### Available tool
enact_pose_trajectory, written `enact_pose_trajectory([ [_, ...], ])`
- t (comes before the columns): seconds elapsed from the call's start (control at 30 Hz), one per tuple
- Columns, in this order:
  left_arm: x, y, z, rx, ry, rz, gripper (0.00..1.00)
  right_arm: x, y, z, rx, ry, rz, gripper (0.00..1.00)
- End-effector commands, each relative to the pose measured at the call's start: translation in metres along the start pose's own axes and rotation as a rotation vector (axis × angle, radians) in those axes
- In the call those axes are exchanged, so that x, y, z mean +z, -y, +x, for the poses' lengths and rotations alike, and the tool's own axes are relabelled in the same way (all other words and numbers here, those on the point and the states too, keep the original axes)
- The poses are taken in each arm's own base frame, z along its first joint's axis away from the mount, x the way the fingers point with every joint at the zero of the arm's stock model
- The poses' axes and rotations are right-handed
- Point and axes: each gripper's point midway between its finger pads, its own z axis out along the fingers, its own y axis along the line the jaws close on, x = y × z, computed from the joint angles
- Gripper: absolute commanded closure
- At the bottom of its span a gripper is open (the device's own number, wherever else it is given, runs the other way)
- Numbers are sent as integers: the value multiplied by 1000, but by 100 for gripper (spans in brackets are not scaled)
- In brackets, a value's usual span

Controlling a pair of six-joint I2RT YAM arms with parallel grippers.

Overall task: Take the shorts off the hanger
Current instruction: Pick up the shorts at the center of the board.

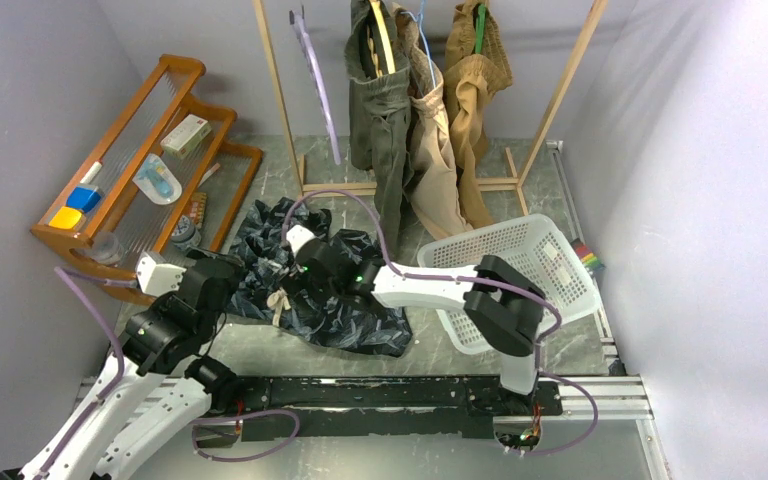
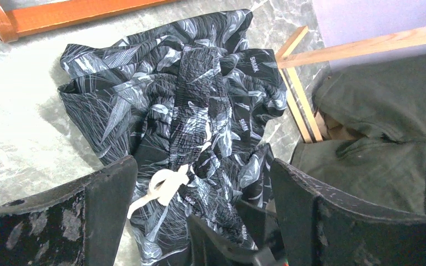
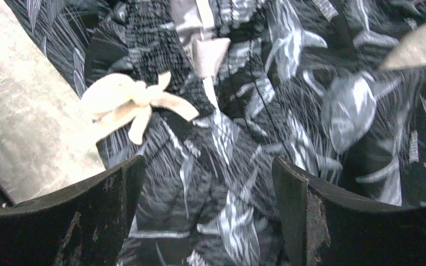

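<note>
Over the marbled grey desk (image 1: 270, 350), the right hand (image 3: 208, 166) is hovering with its black fingers spread wide, gripping nothing, just above the dark navy shorts with the pale leafy print (image 3: 266, 111). These are lying crumpled on the desk, off any hanger, their cream drawstring knot (image 3: 130, 102) showing. The left hand (image 2: 202, 166), likewise open and empty, is waiting at the heap's left edge. Behind, the olive green shorts (image 1: 380, 110), light beige shorts (image 1: 430, 150) and tan-brown shorts (image 1: 475, 80) are hanging on the wooden rack (image 1: 280, 90), probably the next targets, with a white mesh basket (image 1: 520, 265) sitting rightward.
</note>
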Motion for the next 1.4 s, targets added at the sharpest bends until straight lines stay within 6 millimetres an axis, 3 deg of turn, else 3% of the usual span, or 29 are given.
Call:
enact_pose_trajectory([
  [0.0,-6,3,-13,-24,41,31,7,21,0,12,-108,-73,-3,11],
  [0.1,-7,4,-13,-21,38,46,8,35,-5,26,-154,-105,-39,7],
  [0.23,-7,7,-13,-14,35,64,8,56,-6,68,-187,-236,-60,6],
  [0.37,-7,11,-11,3,28,75,8,62,-3,101,-161,-307,-51,7],
  [0.43,-7,13,-10,11,24,76,8,60,1,109,-143,-314,-36,15],
  [0.53,-6,15,-10,23,27,77,8,51,7,112,-113,-305,3,50],
  [0.6,-5,16,-8,25,24,78,9,38,12,97,-92,-257,31,70],
  [0.73,-2,20,-2,31,5,95,8,-5,17,46,-40,-100,58,96],
  [0.9,0,25,3,41,-12,112,8,-73,12,-16,53,143,-3,100],
  [1.03,1,29,6,53,-18,120,8,-106,11,-27,95,246,-51,100],
  [1.13,1,31,7,60,-25,127,9,-105,6,-9,65,188,-88,99],
  [1.3,4,30,13,67,-41,126,9,-75,-12,65,43,-85,-177,92],
  [1.37,4,29,16,68,-49,127,9,-66,-15,86,47,-154,-184,88],
])
